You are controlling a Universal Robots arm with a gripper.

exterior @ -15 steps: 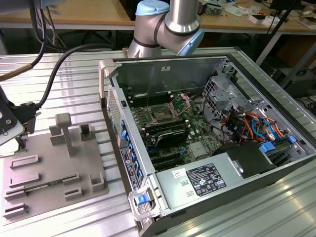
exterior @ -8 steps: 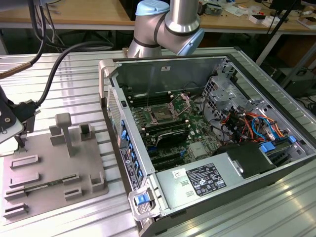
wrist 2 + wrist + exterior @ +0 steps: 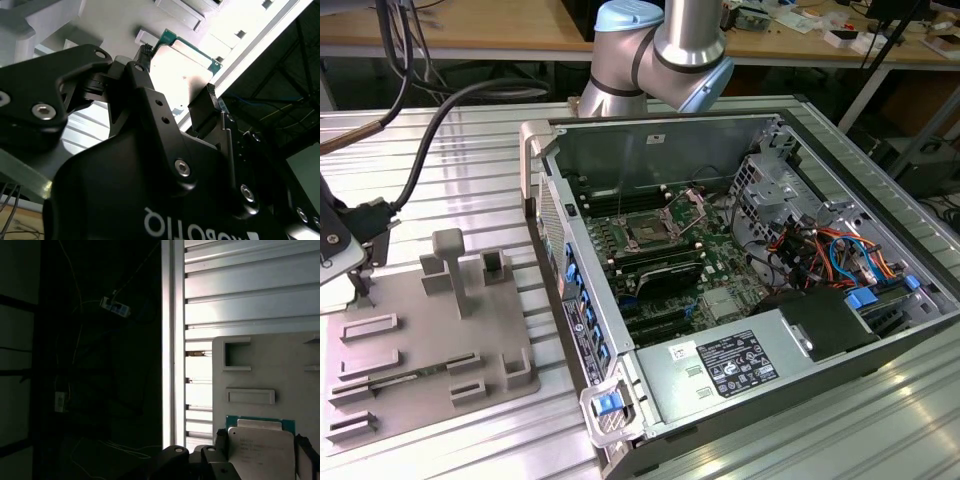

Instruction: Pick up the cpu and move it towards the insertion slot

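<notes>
"Second wrist view: was my gripper (image 3: 177, 75) holding the cpu (image 3: 175, 62)?"

"It seemed so. Your fingers (image 3: 141, 60) pinched its opposite edges, over the tray (image 3: 280, 365), though I couldn't tell whether it was lifted clear."

"And the slot (image 3: 647, 232)?"

"Well apart, inside the case (image 3: 650, 150). You gripped only thin edges, so a jolt could have tilted or dropped the cpu, and clipping the case wall on the way in would have caused just that."
</notes>
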